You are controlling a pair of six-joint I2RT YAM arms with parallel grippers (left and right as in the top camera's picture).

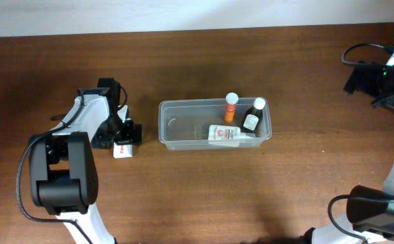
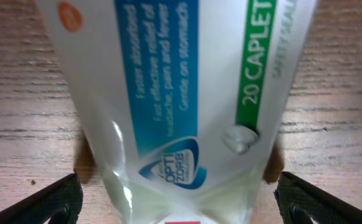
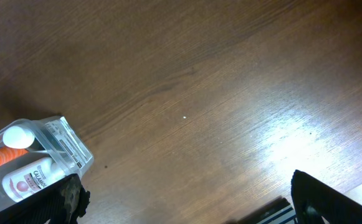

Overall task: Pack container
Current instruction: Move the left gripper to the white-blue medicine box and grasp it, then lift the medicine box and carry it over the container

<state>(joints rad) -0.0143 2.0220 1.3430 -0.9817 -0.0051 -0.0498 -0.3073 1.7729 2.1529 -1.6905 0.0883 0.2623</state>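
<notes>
Left wrist view is showing the left gripper (image 2: 177, 186) standing wide open. Its dark fingers (image 2: 56, 199) are flanking a caplet box (image 2: 168, 74) that is lying on the wooden table (image 2: 19, 93). Nothing is being gripped, and a gap is showing on each side. The box is looking glossy, white with blue and green panels, so I am judging it light, fairly stiff, easy to dent and a little slippery. Closing across its two long sides near the middle is looking like the safest hold.

Overhead is giving what that close view is hiding: the box is sitting well apart from the container (image 1: 190, 102), at roughly eight o'clock of it. The container, a clear shallow tub, is resting at the middle of the table. Its nine o'clock half is lying bare, while an orange bottle (image 1: 231, 108), a dark bottle (image 1: 252, 118) and a white bottle (image 1: 224, 134) on its side are crowding the three o'clock half. I am judging the tub light, thin-walled and likely to flex or slide if nudged, so dropping the box into the bare half is suiting it better than pushing. The rim is offering the only hold.

Right wrist view is adding the right gripper (image 3: 185, 186), likewise spread open and empty over bare wood, with the container's corner sitting at eight o'clock of its frame. Overhead is not making those jaws clear.
</notes>
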